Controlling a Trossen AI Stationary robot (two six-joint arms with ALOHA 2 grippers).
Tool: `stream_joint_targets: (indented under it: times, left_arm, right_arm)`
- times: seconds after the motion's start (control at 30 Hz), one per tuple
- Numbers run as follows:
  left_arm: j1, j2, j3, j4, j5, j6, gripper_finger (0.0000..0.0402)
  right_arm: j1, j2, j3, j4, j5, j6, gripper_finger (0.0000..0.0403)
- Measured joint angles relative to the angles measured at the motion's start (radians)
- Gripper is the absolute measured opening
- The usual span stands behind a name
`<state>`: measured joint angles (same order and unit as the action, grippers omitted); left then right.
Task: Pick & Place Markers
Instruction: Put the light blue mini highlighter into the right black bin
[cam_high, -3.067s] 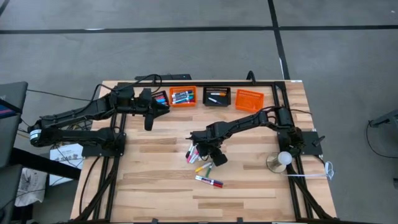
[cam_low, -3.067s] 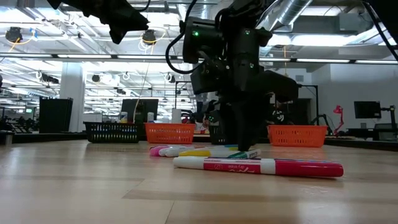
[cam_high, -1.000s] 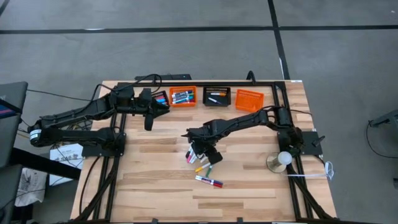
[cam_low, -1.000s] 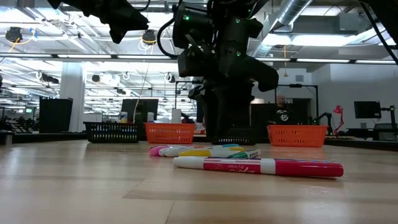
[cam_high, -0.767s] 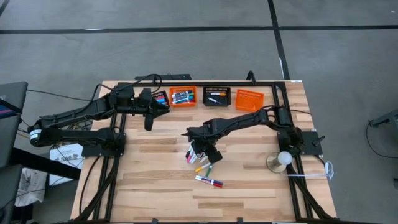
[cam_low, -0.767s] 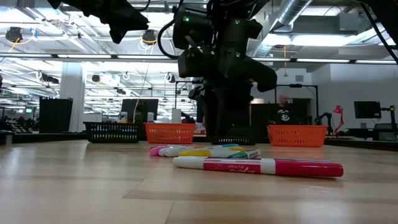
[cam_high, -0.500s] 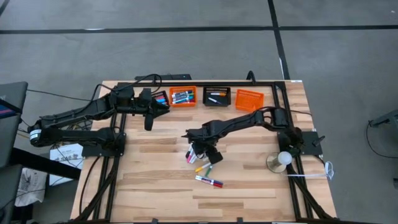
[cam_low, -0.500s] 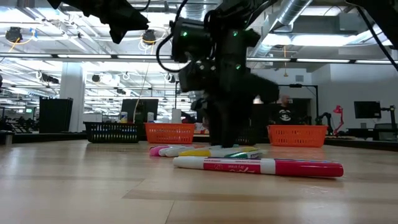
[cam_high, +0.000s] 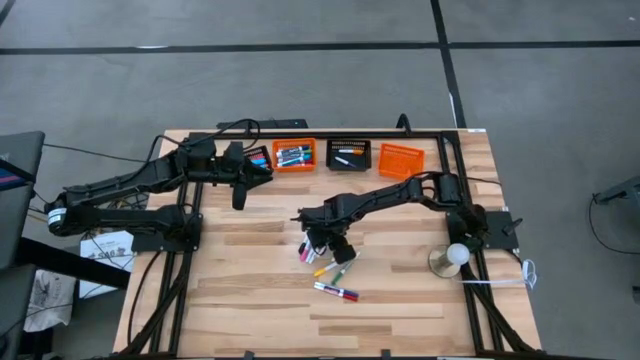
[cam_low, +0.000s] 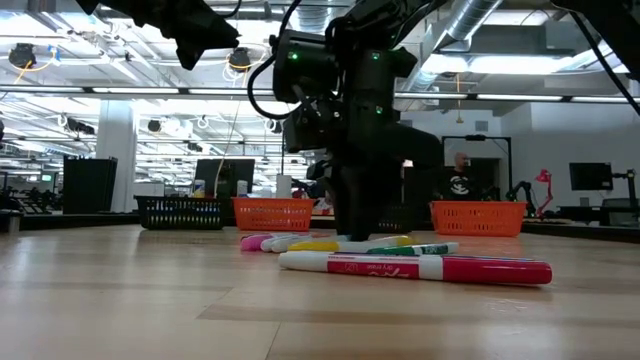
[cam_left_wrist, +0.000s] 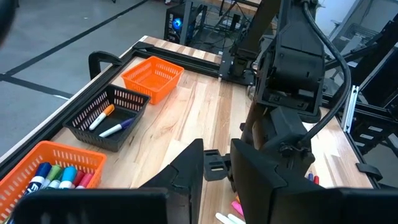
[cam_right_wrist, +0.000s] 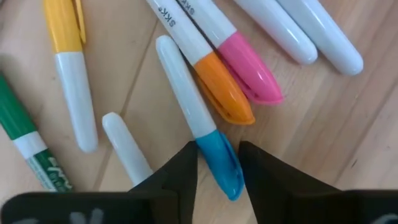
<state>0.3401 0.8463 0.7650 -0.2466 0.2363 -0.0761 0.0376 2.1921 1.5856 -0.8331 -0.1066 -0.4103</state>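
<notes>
right now i have the right pincer (cam_right_wrist: 217, 163) down on the worktop (cam_high: 400, 290), fingers slightly spread astride the blue-capped marker (cam_right_wrist: 198, 132), its length running straight ahead between them, the left pincer (cam_high: 262, 166) well away.

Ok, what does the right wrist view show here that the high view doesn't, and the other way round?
Right wrist only: cap colours up close, with a white marker with a blue cap right at the right claw, and an orange-capped marker and a pink-capped marker beside it.
High only: the left claw by the row of orange and black mesh baskets at the far edge, and a red and a blue marker lying side by side, apart, nearer the front.
Both: the loose marker cluster on the light wooden table.
</notes>
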Motion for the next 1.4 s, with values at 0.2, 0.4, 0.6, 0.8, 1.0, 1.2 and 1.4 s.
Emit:
stream_joint_targets:
  times: [0.2, 0.4, 0.6, 0.8, 1.0, 1.2, 1.4]
  left_arm:
    - [0.000, 0.000, 0.000, 0.000, 0.000, 0.000, 0.0080]
    - [0.000, 0.000, 0.000, 0.000, 0.000, 0.000, 0.0080]
    - [0.000, 0.000, 0.000, 0.000, 0.000, 0.000, 0.0080]
    - [0.000, 0.000, 0.000, 0.000, 0.000, 0.015, 0.0080]
    - [0.000, 0.000, 0.000, 0.001, 0.000, 0.019, 0.0080]
    - [0.000, 0.000, 0.000, 0.001, 0.000, 0.019, 0.0080]
    - [0.000, 0.000, 0.000, 0.001, 0.000, 0.019, 0.0080]
  right_arm:
    - [-0.001, 0.002, 0.000, -0.007, 0.006, 0.037, 0.0064]
    - [-0.001, -0.010, -0.002, -0.093, 0.021, 0.036, 0.0026]
    - [-0.003, -0.043, -0.002, -0.177, 0.099, 0.037, 0.0031]
    - [-0.015, -0.126, 0.027, -0.267, 0.113, 0.061, 0.0023]
    - [-0.061, -0.275, 0.032, -0.300, 0.104, 0.149, 0.0022]
    - [-0.136, -0.461, 0.033, -0.283, -0.108, 0.235, 0.0028]
    - [-0.201, -0.614, 0.033, -0.069, -0.608, 0.268, 0.0024]
